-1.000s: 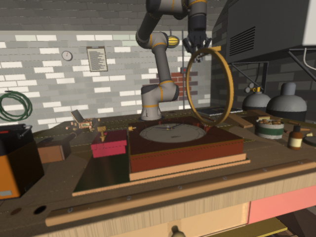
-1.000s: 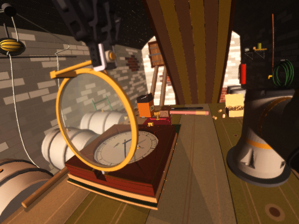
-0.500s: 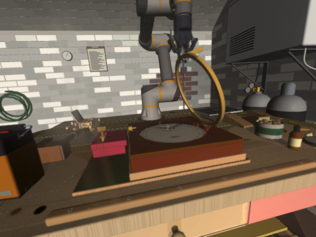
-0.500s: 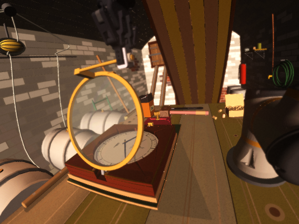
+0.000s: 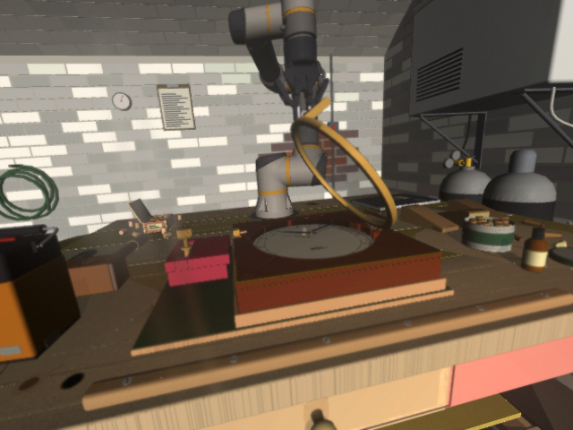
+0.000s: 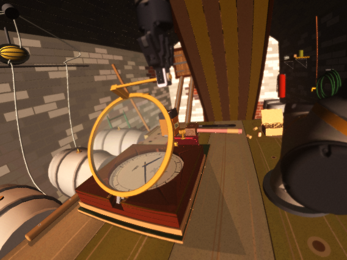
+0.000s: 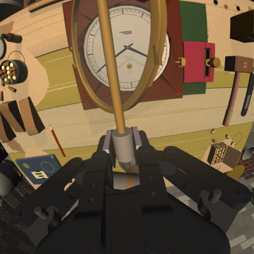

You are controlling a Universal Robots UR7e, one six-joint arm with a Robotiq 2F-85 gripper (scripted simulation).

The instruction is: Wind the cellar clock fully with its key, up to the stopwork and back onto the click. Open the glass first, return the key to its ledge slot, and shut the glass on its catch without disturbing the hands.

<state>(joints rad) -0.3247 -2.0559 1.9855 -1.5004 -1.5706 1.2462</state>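
Observation:
The clock [image 5: 324, 259] lies flat on the bench in a dark red case, its pale dial [image 7: 126, 48] facing up with two thin hands. Its brass-rimmed glass [image 5: 345, 173] [image 6: 131, 146] stands tilted up over the dial, hinged at the case's far right edge. The glass's brass handle [image 6: 137, 84] [image 7: 111, 71] is held at its grey knob end by my closed gripper [image 5: 303, 110] [image 6: 163, 80] [image 7: 122, 142], high above the clock. The brass key [image 5: 185, 238] [image 7: 212, 62] stands in the slot of the red ledge block [image 5: 198, 261] left of the case.
The robot's base [image 5: 277, 185] stands behind the clock. A tin of corks [image 5: 489, 231] and a brown bottle [image 5: 536, 250] stand to the right, an orange box [image 5: 32, 296] to the left. A mallet [image 7: 234, 87] lies beyond the ledge block.

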